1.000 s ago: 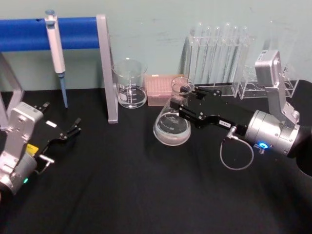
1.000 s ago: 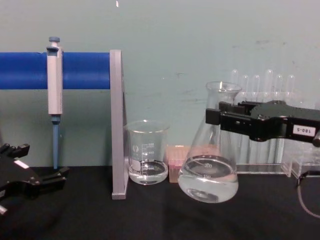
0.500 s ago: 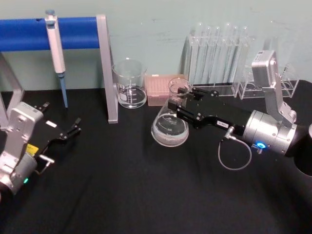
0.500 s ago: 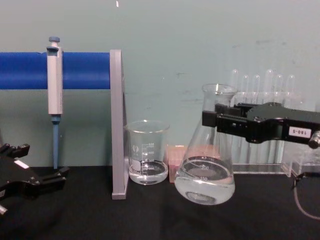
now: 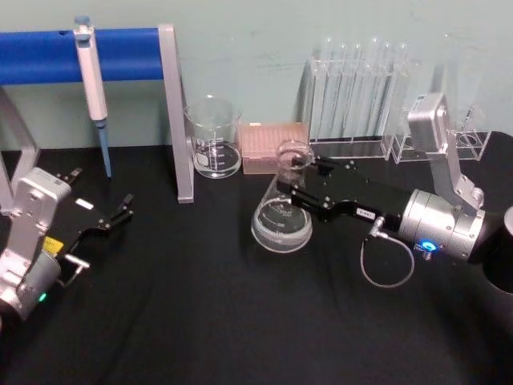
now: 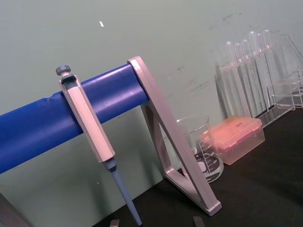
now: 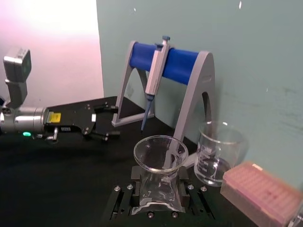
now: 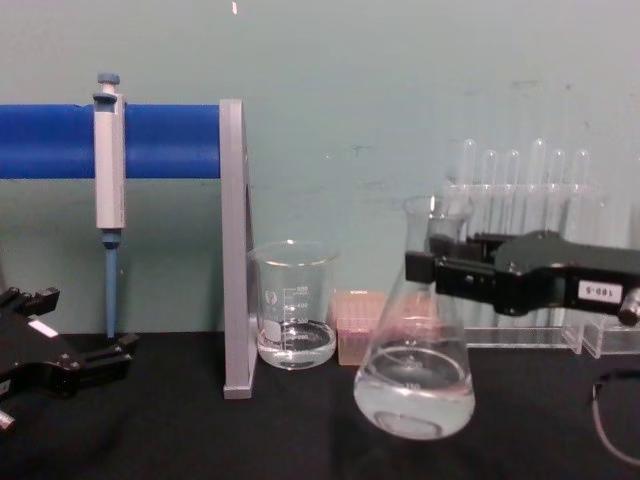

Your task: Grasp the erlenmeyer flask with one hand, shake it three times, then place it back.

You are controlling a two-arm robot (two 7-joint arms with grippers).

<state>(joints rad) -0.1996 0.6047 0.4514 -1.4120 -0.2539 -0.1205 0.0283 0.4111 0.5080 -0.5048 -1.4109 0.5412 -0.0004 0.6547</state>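
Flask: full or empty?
Partly full: clear liquid fills only the flask bottom, far below the neck in the right gripper; left gripper idle at left.

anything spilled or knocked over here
Nothing stands out. The right gripper holds the erlenmeyer flask by its neck, liquid inside; the table shows no puddle. The beaker stands upright, the pipette hangs on its stand, the left gripper sits parked at left.

- The right arm's black two-jaw gripper (image 5: 298, 178) reaches in level from the right, its jaws clamped on the neck of the clear glass conical flask (image 5: 282, 223).
- The left arm's black gripper (image 5: 122, 208) sits low at the left, fingers apart.
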